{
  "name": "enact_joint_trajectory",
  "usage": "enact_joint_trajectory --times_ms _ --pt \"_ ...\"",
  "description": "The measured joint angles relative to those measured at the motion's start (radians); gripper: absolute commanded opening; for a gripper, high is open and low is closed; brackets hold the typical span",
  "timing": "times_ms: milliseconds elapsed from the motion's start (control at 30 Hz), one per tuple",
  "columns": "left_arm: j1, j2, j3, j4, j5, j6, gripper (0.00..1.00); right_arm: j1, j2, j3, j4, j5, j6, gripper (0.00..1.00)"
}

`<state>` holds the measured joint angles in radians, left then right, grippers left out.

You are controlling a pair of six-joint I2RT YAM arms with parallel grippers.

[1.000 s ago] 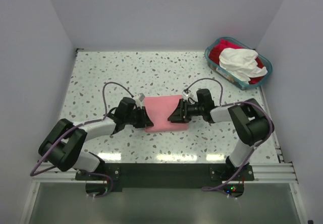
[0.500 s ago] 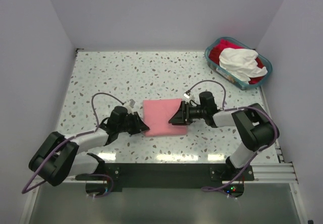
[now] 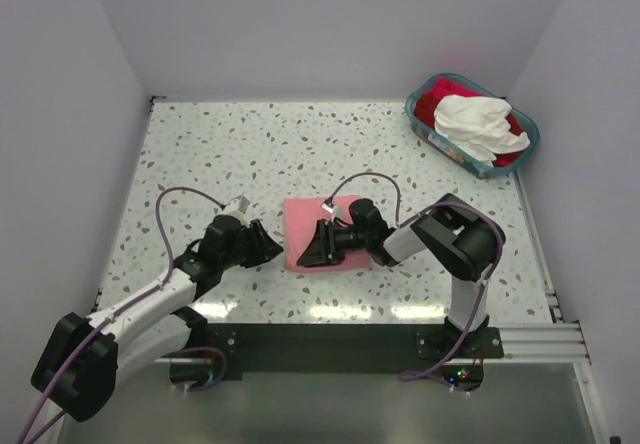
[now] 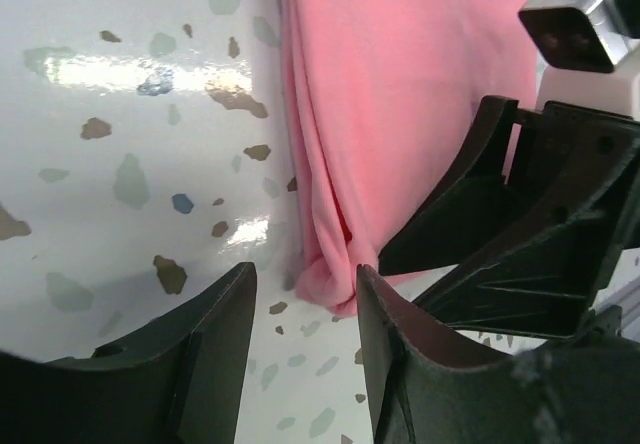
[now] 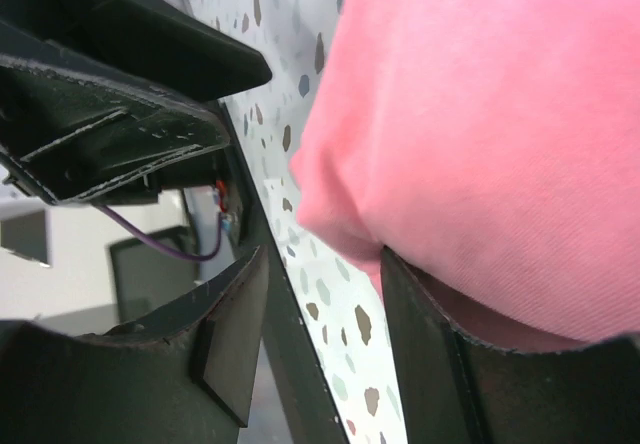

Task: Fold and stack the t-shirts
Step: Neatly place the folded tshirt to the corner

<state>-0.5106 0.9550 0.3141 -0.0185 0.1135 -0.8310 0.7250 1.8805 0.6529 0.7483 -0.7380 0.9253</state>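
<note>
The pink tee (image 3: 312,214) lies folded at the near middle of the table (image 3: 250,144), a light, limp pad whose layers will slide, so pinch through every layer at its left folded edge. The left gripper (image 4: 305,282) gapes empty at that edge's corner. The right gripper (image 5: 322,256) is spread over the tee, clamping nothing.
</note>
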Motion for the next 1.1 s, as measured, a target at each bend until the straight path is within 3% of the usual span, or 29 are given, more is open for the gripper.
enact_joint_trajectory --times_ms 233,567,733,1000,1100 --pt "0.0 -0.02 0.021 -0.123 -0.064 0.01 0.61 -0.005 0.008 0.018 -0.016 0.028 -0.022 0.56" --pt "-0.037 0.1 0.088 -0.132 -0.04 0.018 0.66 -0.016 -0.385 0.162 -0.613 0.295 -0.327 0.6" --pt "-0.094 0.179 0.146 -0.118 -0.04 0.03 0.66 -0.046 -0.505 0.177 -0.835 0.449 -0.421 0.61" --pt "-0.143 0.317 0.195 -0.1 -0.043 0.03 0.66 -0.06 -0.549 0.168 -1.029 0.572 -0.49 0.61" --pt "-0.147 0.352 0.212 -0.094 -0.045 0.03 0.61 -0.06 -0.558 0.155 -1.06 0.593 -0.501 0.61"
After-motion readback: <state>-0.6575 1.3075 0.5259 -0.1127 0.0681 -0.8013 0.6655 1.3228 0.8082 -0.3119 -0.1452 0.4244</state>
